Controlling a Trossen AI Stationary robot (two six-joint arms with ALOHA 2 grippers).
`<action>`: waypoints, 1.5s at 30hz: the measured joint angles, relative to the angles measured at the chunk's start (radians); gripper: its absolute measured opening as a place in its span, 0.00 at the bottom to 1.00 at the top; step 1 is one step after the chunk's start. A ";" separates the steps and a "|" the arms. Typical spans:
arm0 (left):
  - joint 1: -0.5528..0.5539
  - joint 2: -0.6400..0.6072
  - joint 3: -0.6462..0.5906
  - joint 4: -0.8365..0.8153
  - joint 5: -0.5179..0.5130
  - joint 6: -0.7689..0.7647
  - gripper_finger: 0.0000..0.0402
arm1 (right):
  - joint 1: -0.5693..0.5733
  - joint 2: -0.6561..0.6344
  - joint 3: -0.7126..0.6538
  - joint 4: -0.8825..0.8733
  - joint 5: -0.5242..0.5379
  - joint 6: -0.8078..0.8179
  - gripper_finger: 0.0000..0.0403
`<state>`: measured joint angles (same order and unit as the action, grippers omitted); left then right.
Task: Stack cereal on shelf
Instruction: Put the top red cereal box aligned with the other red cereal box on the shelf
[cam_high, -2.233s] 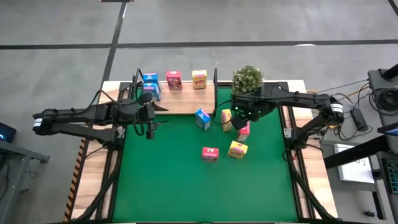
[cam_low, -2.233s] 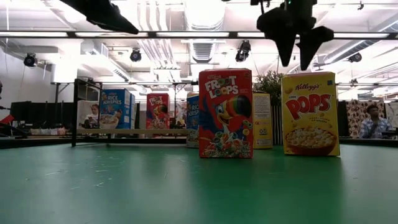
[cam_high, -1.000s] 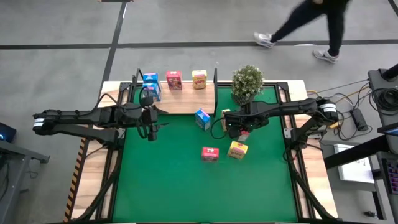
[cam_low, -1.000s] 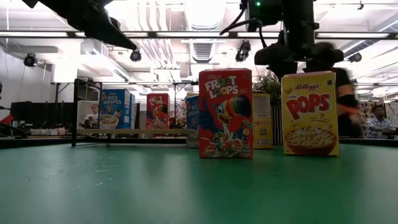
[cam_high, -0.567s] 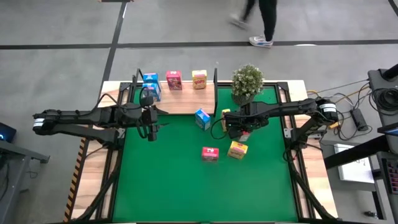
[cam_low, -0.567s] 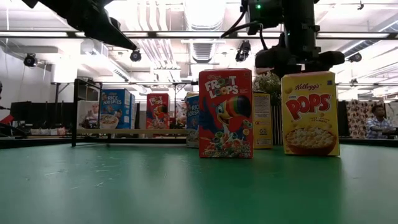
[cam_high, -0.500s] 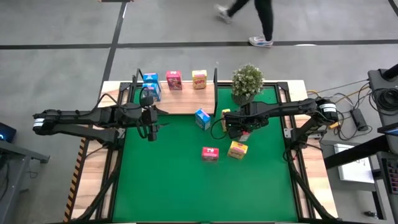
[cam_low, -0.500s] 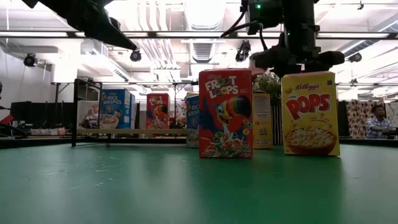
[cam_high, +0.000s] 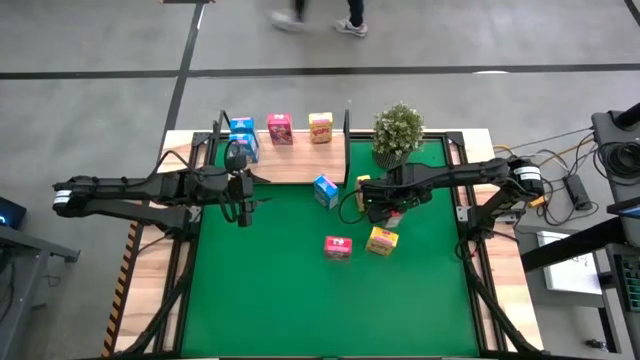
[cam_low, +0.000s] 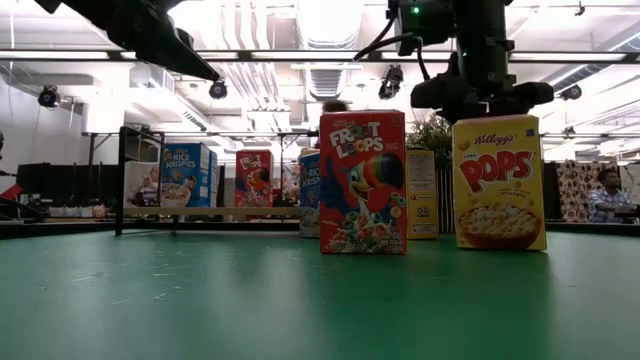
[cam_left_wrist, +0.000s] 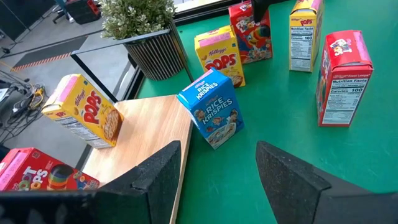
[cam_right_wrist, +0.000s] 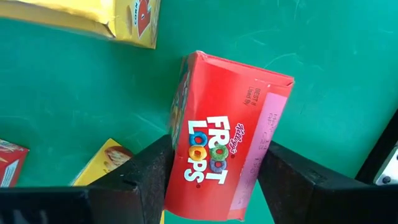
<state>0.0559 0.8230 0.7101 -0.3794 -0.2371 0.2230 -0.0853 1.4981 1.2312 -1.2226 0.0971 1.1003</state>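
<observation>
The right pincer (cam_right_wrist: 214, 177) has come down since the earliest frames, when it hung spread above the boxes, and its fingers (cam_right_wrist: 140, 180) now sit against both side faces of a red Froot Loops box (cam_right_wrist: 227, 165) on the green mat (cam_high: 300, 290); the right arm reaches in from the 3 o'clock side. The left pincer (cam_left_wrist: 217, 171) hangs partly spread and empty over the near edge of the wooden shelf (cam_left_wrist: 146, 134), its arm stretched in from 9 o'clock, unmoved over the last second.

In the low view a "Froot Loops" box (cam_low: 362, 182) and a yellow "Kellogg's Pops" box (cam_low: 499, 183) stand in front. The left wrist view shows a blue "Rice Krispies" box (cam_left_wrist: 211, 109) on the mat just beside the shelf end, and a yellow "Pops" box (cam_left_wrist: 82, 111) standing on the plank. From above, a blue box (cam_high: 242, 138), a pink-red box (cam_high: 280, 128) and a yellow box (cam_high: 320, 126) sit on the shelf at 12 o'clock. A potted plant (cam_high: 397, 130) stands at 1 o'clock. A person (cam_high: 320, 15) walking past the tabletop's far side has moved leftward.
</observation>
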 joint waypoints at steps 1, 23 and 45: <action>0.000 0.000 0.000 0.000 0.000 0.000 0.48 | 0.000 -0.002 0.000 0.000 0.000 -0.001 0.49; 0.000 0.000 0.000 0.005 0.000 0.000 0.48 | 0.000 -0.347 0.001 0.024 0.031 0.053 0.46; 0.000 0.000 0.000 0.016 0.000 -0.004 0.48 | -0.004 -0.222 0.295 0.459 0.061 -0.375 0.46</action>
<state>0.0563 0.8233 0.7101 -0.3632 -0.2371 0.2192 -0.0890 1.2762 1.5267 -0.7632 0.1576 0.7250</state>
